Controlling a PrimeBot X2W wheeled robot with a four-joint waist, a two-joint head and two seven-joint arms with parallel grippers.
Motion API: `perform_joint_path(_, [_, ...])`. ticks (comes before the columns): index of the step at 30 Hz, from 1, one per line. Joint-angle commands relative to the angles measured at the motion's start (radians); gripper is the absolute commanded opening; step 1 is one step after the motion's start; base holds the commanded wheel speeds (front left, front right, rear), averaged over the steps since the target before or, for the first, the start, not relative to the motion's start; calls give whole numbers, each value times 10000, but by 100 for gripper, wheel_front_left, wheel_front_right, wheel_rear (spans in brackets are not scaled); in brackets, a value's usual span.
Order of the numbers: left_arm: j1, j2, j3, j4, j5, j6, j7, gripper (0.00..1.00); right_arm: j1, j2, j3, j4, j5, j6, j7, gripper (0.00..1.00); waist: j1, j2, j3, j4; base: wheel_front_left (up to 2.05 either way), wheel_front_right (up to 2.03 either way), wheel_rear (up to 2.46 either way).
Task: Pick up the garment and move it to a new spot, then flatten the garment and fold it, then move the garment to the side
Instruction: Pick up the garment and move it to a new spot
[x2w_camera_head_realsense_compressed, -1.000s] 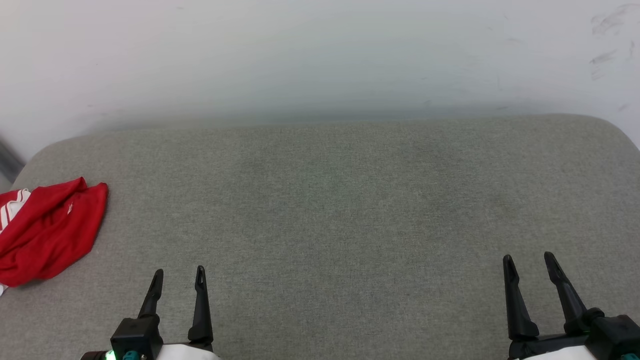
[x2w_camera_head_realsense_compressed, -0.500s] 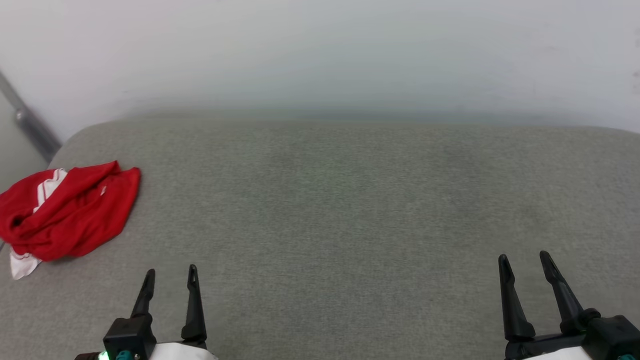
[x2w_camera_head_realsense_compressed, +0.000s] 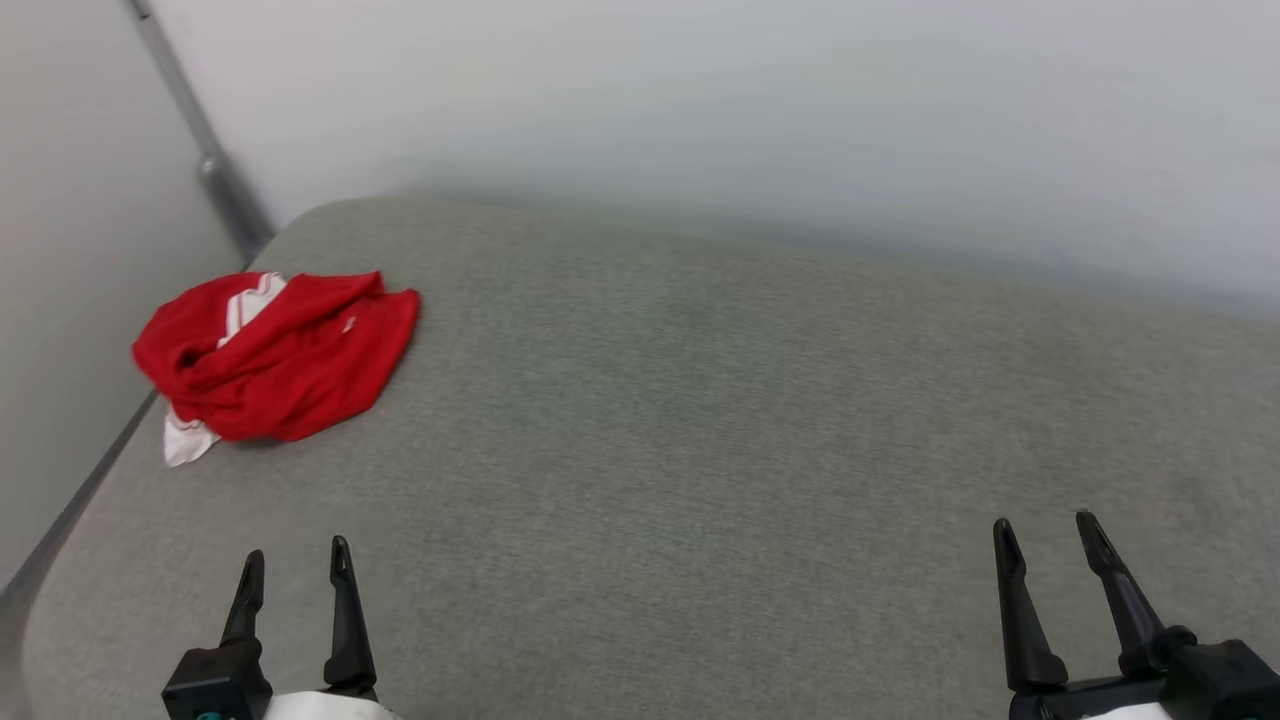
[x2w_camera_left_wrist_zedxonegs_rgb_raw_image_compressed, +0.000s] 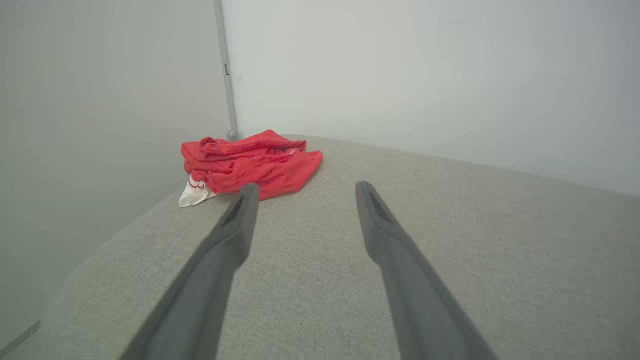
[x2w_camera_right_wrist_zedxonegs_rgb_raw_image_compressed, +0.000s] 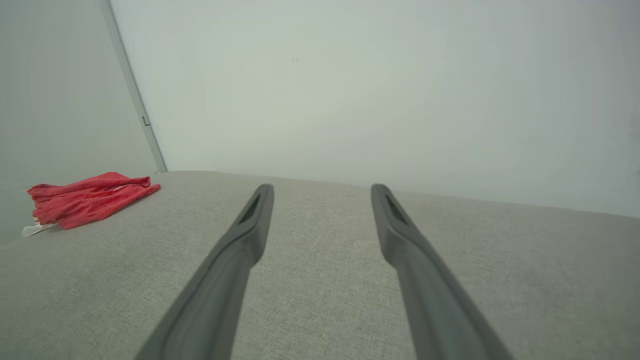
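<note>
My left gripper (x2w_camera_head_realsense_compressed: 297, 550) lower left, right gripper (x2w_camera_head_realsense_compressed: 1042, 522) lower right — both jaws wide, empty. I've swung the head leftward, so the garment (x2w_camera_head_realsense_compressed: 280, 355) now sits upper left, crumpled on the cushion (x2w_camera_head_realsense_compressed: 700, 450) — pickup still ahead.

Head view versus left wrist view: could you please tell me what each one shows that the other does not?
Head view: the right claw, open, at the lower right, and the shirt from above. Left wrist view: the shirt's low side profile ahead of the left claw. Both: the crumpled red shirt with white trim, the open left claw, the grey cushion, the corner pole and the white wall.
</note>
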Motion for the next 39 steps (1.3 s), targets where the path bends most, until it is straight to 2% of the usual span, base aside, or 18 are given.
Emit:
perform_joint_path(1, [45, -10, 6, 1, 7, 5, -26, 100, 39, 2, 21, -19, -49, -3, -21, 100, 0, 0, -24, 335, 0, 0, 0])
perform_joint_path(13, [177, -10, 258, 25, -230, 88, -26, 100, 52, 2, 83, -38, -145, -3, -21, 100, 0, 0, 27, 1681, 0, 0, 0])
perform_joint_path(25, [43, -9, 639, 123, -352, -15, -28, 100, -37, 2, 135, -59, -194, -3, -21, 100, 0, 0, 168, 1885, 0, 0, 0])
perform_joint_path(31, [-866, 34, 1186, 363, -245, -420, -28, 100, -224, 2, 93, -132, -310, -3, -21, 100, 0, 0, 479, 1794, 0, 0, 0])
perform_joint_path(35, [-2036, 421, 1821, 566, -299, -873, -28, 100, -394, 2, 97, -209, -556, -3, -21, 100, 0, 0, 887, 1657, 0, 0, 0])
perform_joint_path(39, [-3506, 1039, 2377, 897, -673, -1360, -26, 100, -633, 2, -78, -386, -843, -3, -21, 100, 0, 0, 1497, 1475, 0, 0, 0])
